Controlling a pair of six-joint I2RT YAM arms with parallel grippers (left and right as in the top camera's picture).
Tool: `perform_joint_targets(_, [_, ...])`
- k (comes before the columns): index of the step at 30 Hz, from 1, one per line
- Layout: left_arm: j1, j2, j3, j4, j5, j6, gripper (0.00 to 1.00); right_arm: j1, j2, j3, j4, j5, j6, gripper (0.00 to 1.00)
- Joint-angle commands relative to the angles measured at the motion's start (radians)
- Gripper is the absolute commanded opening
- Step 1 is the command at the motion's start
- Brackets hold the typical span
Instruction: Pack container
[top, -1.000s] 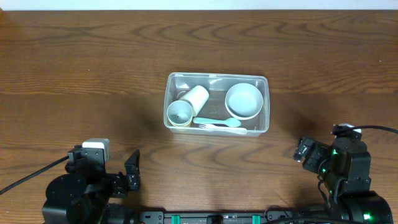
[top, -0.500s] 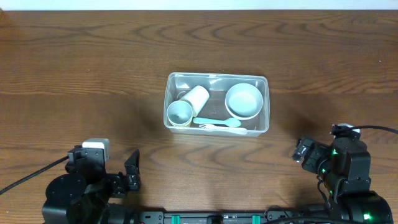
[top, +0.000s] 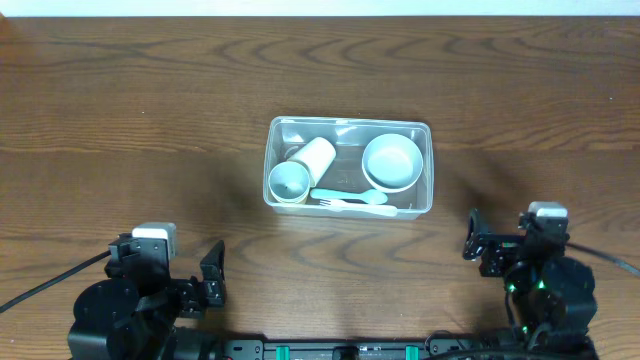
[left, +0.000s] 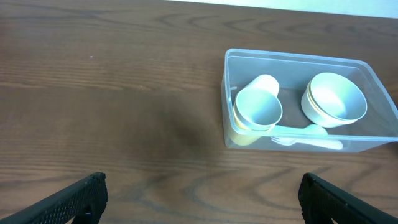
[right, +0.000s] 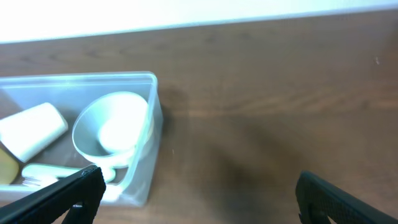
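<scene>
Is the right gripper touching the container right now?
Apart. The overhead view shows bare table between the open right gripper and the container.

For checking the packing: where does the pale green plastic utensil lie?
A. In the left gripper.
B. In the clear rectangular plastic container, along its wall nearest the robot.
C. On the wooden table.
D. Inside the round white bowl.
B: the pale green plastic utensil lies flat inside the clear rectangular plastic container, beside the round white bowl, not in it.
</scene>
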Motion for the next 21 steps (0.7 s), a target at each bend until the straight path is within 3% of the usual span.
perform_joint_targets(1, [-0.003,-0.003,-0.006,0.0,-0.008,-0.009,0.98,0.013,-0.098,-0.103,0.072,-0.031,-0.05,0.99])
perform_joint_targets(8, [-0.003,-0.003,-0.006,0.0,-0.008,-0.009,0.98,0.01,-0.238,-0.313,0.39,-0.038,-0.081,0.99])
perform_joint_targets(14, [-0.003,-0.003,-0.006,0.0,-0.008,-0.009,0.98,0.006,-0.237,-0.436,0.71,-0.042,-0.158,0.99])
perform_joint_targets(17, [-0.003,-0.003,-0.006,0.0,-0.008,-0.009,0.98,0.006,-0.237,-0.444,0.702,-0.039,-0.248,0.99])
perform_joint_targets(21, [-0.003,-0.003,-0.006,0.0,-0.008,-0.009,0.98,-0.003,-0.237,-0.444,0.543,-0.049,-0.269,0.99])
